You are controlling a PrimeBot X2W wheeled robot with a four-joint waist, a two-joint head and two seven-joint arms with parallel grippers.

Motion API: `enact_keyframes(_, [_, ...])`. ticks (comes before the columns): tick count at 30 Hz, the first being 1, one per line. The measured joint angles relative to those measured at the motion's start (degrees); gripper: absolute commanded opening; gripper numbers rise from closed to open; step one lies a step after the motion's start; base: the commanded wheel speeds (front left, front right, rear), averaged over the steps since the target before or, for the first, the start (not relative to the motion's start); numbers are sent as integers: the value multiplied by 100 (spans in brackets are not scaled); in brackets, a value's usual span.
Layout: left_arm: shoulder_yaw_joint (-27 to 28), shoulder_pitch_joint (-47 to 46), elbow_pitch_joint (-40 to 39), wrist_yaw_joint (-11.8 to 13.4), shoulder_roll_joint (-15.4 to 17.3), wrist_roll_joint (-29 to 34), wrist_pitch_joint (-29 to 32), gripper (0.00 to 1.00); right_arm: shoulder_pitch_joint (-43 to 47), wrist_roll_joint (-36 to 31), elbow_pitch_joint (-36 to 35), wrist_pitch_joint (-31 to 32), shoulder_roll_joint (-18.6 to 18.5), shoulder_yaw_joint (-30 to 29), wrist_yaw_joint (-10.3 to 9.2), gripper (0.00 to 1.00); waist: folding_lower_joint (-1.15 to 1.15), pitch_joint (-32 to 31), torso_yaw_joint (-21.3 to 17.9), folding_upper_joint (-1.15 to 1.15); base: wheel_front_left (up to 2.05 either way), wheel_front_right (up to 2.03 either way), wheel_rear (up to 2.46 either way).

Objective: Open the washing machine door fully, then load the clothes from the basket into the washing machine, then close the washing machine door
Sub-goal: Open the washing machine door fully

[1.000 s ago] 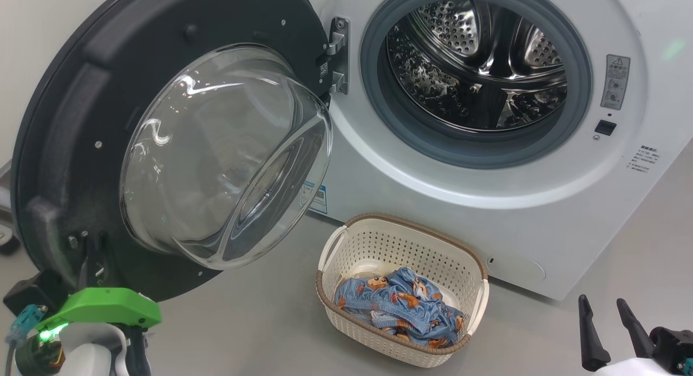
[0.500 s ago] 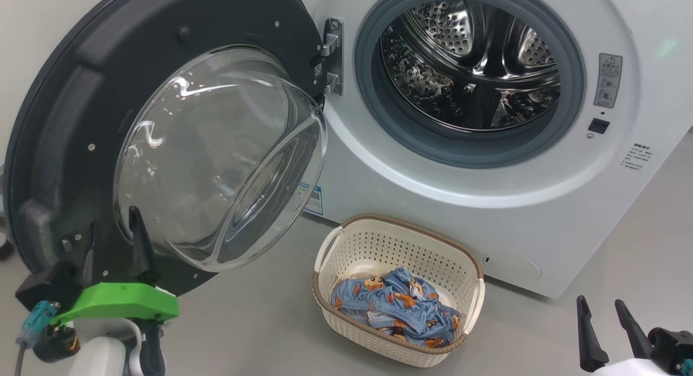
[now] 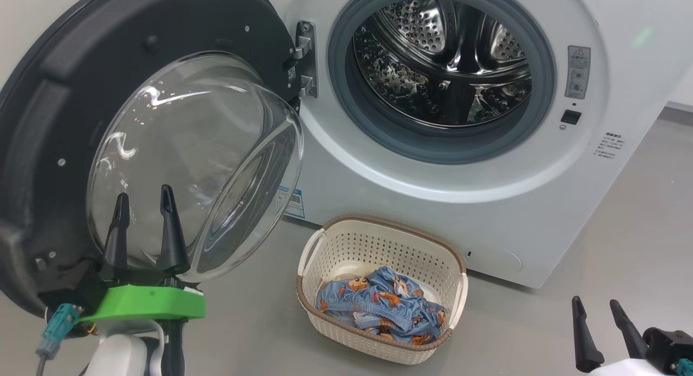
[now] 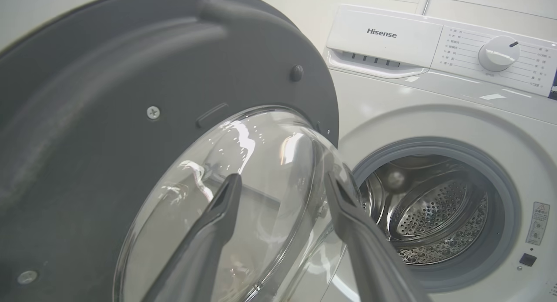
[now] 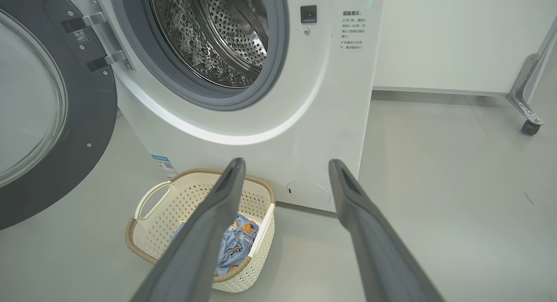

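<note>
Two end effectors, both with fingers spread and gripping nothing. At near left, the left end effector (image 3: 143,192) stands just before the clear glass bowl of the large round black-rimmed washing machine door (image 3: 81,67). The door is swung wide to the left of the big white front-loading washing machine (image 3: 379,186). At near right, the right end effector (image 3: 595,300) hovers over the grey floor (image 3: 541,322). The light-blue printed clothes (image 3: 379,308) lie in the small cream perforated basket (image 3: 379,251), which sits on the floor just before the machine.

One washing machine (image 3: 379,192), one door (image 3: 54,94), one basket (image 3: 373,248).
</note>
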Motion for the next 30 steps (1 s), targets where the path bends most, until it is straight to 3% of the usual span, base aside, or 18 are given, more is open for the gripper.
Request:
enact_keyframes(9, [-320, 345, -543, -7, 71, 189, 20, 100, -4, 0, -1, 0, 0, 60, 0, 100, 0, 13, -333, 0, 0, 0, 0])
enact_keyframes(30, [-432, 1165, -514, 26, 190, 331, 177, 100, -53, -14, -134, 0, -54, 92, 0, 100, 0, 211, -1225, 0, 0, 0, 0])
